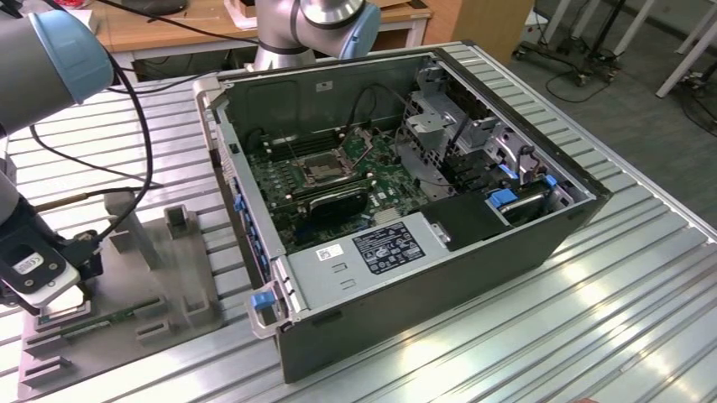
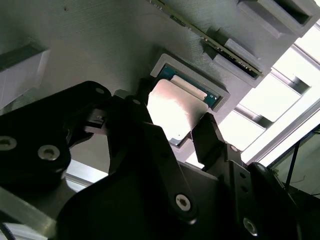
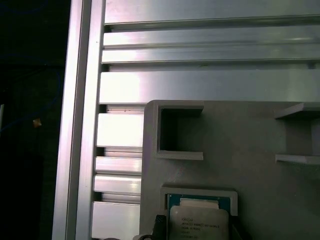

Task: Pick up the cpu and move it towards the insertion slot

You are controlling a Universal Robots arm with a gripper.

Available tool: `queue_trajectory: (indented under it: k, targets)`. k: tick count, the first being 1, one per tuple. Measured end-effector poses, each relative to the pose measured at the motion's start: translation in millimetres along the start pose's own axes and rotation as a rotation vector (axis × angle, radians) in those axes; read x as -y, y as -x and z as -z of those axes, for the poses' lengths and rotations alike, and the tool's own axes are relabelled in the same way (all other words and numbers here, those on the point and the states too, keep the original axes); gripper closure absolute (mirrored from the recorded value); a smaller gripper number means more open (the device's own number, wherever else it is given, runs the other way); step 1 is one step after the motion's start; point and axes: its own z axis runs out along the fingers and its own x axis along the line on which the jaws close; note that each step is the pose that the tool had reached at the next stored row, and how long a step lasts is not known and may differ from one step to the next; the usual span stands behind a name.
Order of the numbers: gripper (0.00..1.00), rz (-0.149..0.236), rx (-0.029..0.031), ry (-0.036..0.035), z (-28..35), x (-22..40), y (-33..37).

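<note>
The cpu (image 2: 176, 102) is a flat square chip with a silvery top and a thin green rim. It lies in a shallow pocket of the grey fixture (image 1: 180, 252) at the exterior view's lower left. My gripper (image 2: 172, 114) is down over it, one black finger (image 2: 131, 112) on either side, closing but not yet shut on the chip. In the first wrist view the cpu (image 3: 200, 220) still sits in its pocket. The insertion slot (image 1: 319, 172), a silvery square frame with a dark centre, lies on the green board inside the open computer case.
The open computer case (image 1: 448, 277) stands in the middle of the ribbed metal table (image 1: 627, 319), with cables and drive cages beside the socket. A long green memory stick (image 1: 107, 321) lies in the fixture near the gripper. A second arm's base (image 1: 308, 25) stands behind the case.
</note>
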Motion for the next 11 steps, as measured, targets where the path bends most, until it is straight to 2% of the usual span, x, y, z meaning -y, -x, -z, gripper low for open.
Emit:
queue_trajectory:
  k: [1,3,11]
  targets:
    - [0.43,0.0,-0.0001,-0.0001,0.1,0.0,0.0]
    - [0.45,0.0,-0.0001,-0.0001,0.1,0.0,0.0]
    - [0.45,0.0,-0.0001,0.0,0.1,0.0,0.0]
